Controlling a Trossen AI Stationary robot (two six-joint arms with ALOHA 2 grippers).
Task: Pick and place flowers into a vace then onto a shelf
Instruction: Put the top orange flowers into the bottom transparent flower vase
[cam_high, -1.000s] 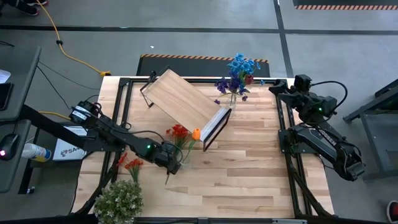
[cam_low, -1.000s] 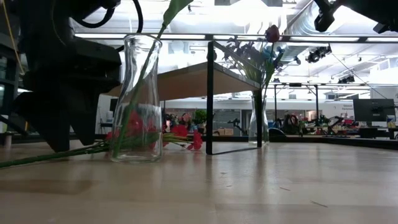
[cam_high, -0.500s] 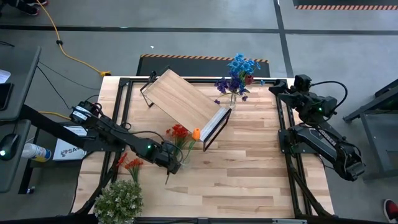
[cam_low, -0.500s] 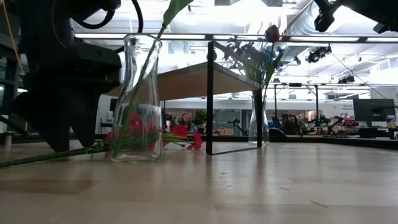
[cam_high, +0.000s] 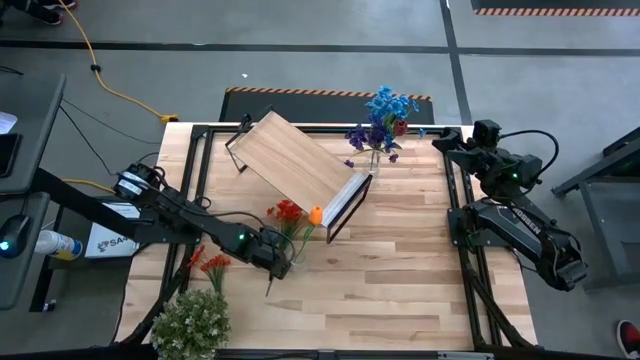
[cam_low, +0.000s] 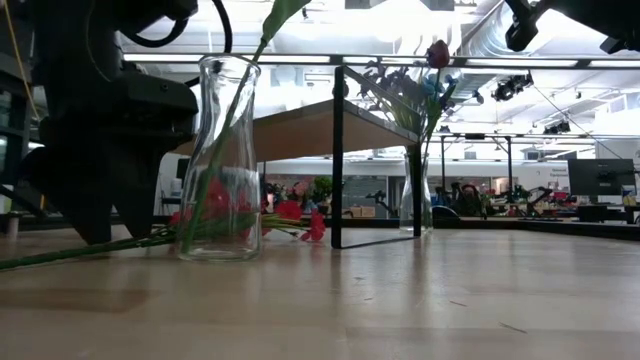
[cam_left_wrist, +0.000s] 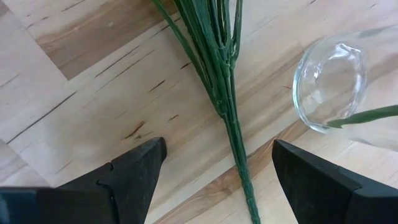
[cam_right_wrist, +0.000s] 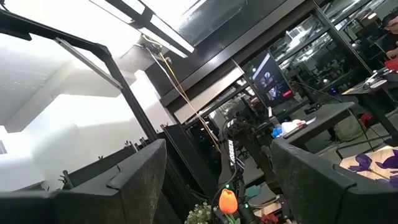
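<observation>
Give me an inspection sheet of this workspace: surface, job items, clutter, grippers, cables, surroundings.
Surface: light wood plank table, black frame around it.
Job's things: shelf standing askew at the table's far middle; blue and purple flowers in a far vase beside it; red flowers lying on the table; glass vase upright near them, holding an orange tulip.
Clutter: bushy leafy clump at the near left corner; small orange blooms beside it.
Grippers: left gripper open, straddling a green stem on the table; right gripper open, raised at the far right, idle.
Cables: yellow cable on the floor.
Surroundings: grey floor, desk edge at left.
</observation>
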